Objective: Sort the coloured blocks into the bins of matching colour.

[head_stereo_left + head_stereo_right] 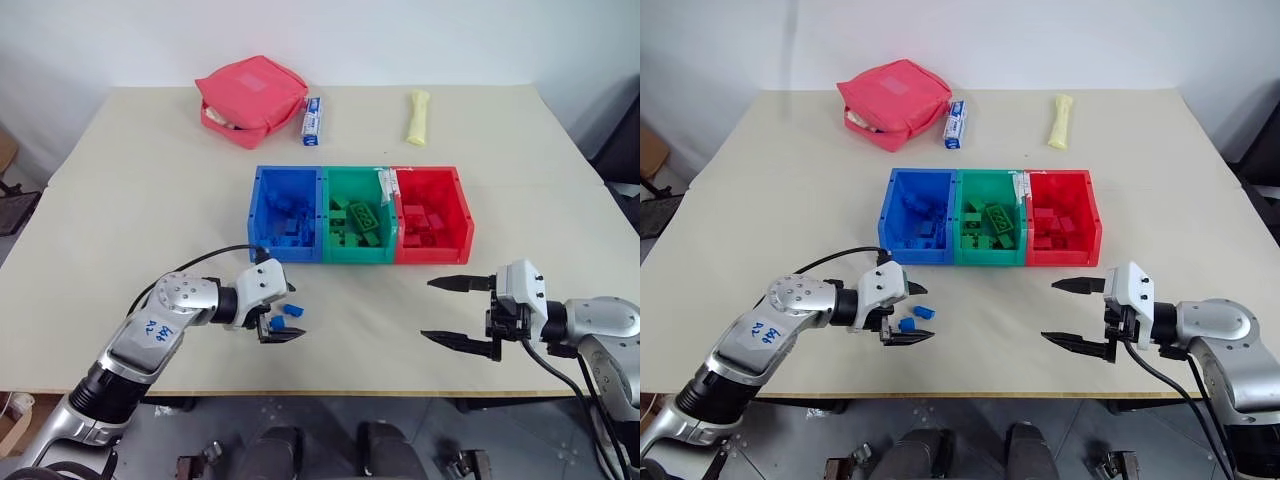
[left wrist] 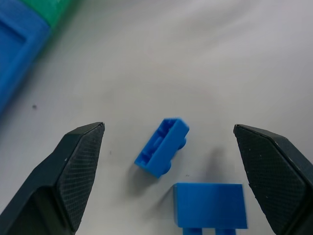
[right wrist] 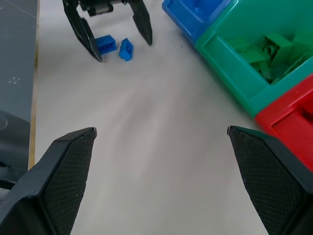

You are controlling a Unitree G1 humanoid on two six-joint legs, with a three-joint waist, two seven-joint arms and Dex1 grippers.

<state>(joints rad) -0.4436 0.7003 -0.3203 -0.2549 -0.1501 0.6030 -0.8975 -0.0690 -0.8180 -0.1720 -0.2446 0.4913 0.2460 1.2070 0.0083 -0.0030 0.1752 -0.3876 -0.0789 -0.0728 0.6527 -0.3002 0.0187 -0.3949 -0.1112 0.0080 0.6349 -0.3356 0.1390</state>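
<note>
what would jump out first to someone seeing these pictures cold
The row of three joined bins at mid-table: blue, green and red, each holding bricks of its own colour. Next, the open left gripper near the table's front edge, straddling two small blue bricks lying on the tabletop, while the right gripper hangs open over bare table.

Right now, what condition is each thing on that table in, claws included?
Left gripper: open, fingers either side of two blue bricks.
Two blue bricks: loose on the table, unheld.
Right gripper: open, holding nothing.
Blue bin: open-topped, blue bricks inside.
Green bin: open-topped, green bricks inside.
Red bin: open-topped, red bricks inside.
Pink pouch: partly unzipped.
</note>
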